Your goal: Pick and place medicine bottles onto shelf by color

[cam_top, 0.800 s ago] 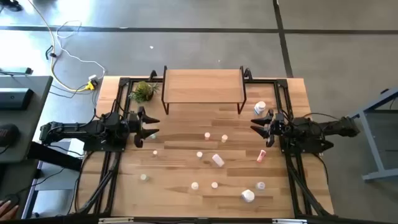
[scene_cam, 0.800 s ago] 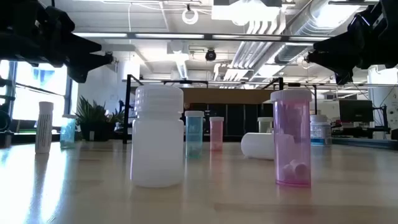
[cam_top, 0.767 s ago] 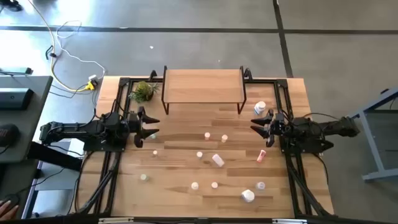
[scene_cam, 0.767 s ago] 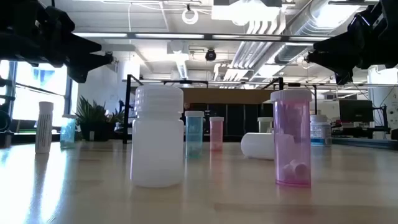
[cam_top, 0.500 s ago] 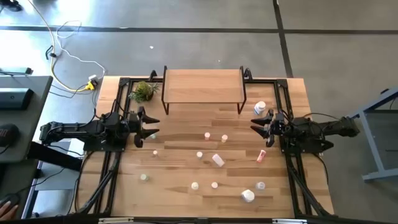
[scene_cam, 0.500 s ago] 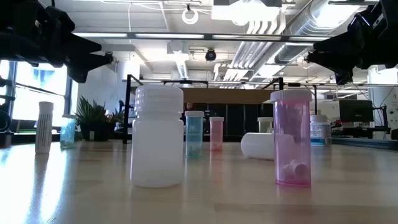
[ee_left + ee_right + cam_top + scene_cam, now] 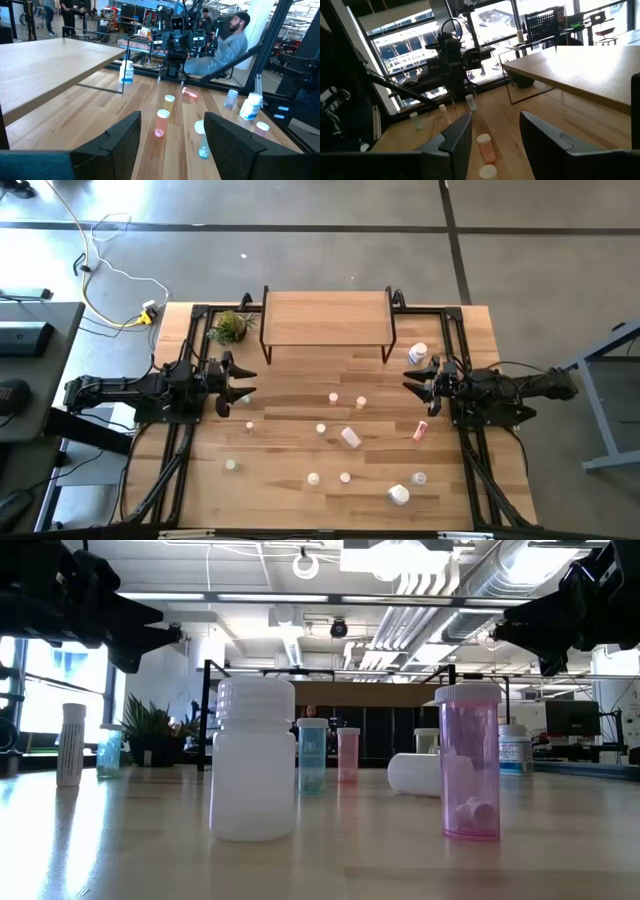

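Wooden tabletop (image 7: 290,460): shelf (image 7: 325,318) at 12 o'clock, bare. Bottles (image 7: 349,437) scattered centre to 5 o'clock, none held. Left end effector (image 7: 243,385) at 9 o'clock, fingers apart; right end effector (image 7: 410,383) at 3 o'clock, fingers apart. Plant (image 7: 231,327) at 11 o'clock.

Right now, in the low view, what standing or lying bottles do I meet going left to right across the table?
Thin white bottle → large white bottle → blue-tinted bottle → small pink bottle → white bottle on its side → tall pink bottle.
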Available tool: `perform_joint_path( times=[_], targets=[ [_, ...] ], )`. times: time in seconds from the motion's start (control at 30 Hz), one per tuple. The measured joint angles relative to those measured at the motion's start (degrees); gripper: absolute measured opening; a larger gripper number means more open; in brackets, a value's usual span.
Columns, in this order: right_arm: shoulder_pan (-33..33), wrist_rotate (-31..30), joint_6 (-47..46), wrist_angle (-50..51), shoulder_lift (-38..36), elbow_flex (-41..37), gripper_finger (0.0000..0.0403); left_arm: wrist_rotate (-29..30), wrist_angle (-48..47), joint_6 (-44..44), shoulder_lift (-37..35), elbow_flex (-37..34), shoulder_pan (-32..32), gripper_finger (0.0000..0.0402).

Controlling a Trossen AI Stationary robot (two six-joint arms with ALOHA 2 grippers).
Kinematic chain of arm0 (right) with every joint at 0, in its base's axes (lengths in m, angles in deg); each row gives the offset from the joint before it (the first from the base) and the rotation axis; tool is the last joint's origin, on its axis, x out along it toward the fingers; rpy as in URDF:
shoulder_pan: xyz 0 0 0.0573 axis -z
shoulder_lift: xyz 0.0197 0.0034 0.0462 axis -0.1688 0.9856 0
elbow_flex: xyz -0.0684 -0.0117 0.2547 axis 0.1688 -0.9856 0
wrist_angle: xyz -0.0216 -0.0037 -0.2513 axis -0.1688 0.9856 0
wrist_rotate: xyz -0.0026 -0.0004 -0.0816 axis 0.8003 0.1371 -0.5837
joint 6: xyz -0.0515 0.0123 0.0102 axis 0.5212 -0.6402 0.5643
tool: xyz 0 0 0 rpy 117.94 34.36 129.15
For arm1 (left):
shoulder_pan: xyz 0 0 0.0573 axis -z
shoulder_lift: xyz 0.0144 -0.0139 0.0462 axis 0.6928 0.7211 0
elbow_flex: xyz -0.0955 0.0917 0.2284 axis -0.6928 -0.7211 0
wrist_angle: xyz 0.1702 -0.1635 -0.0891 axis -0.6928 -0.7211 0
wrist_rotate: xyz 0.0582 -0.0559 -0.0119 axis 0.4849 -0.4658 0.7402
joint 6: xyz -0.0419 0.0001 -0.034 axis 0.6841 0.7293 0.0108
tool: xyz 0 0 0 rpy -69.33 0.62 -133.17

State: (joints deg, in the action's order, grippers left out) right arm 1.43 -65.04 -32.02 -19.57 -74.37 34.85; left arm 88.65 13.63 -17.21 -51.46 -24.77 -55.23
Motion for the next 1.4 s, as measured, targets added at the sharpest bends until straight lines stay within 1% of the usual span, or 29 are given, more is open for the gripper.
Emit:
perform_joint_path(
  times=[1.33,1.4],
  targets=[
    [-0.02,0.00,0.00,-0.02,0.00,0.02,0.0156,0.00,0.00,0.00,0.00,0.00,0.00,0.0209],
    [-0.02,0.00,-0.02,-0.02,-0.02,0.02,0.0156,0.00,0.00,1.01,0.00,0.00,0.02,0.0209]
  ],
)
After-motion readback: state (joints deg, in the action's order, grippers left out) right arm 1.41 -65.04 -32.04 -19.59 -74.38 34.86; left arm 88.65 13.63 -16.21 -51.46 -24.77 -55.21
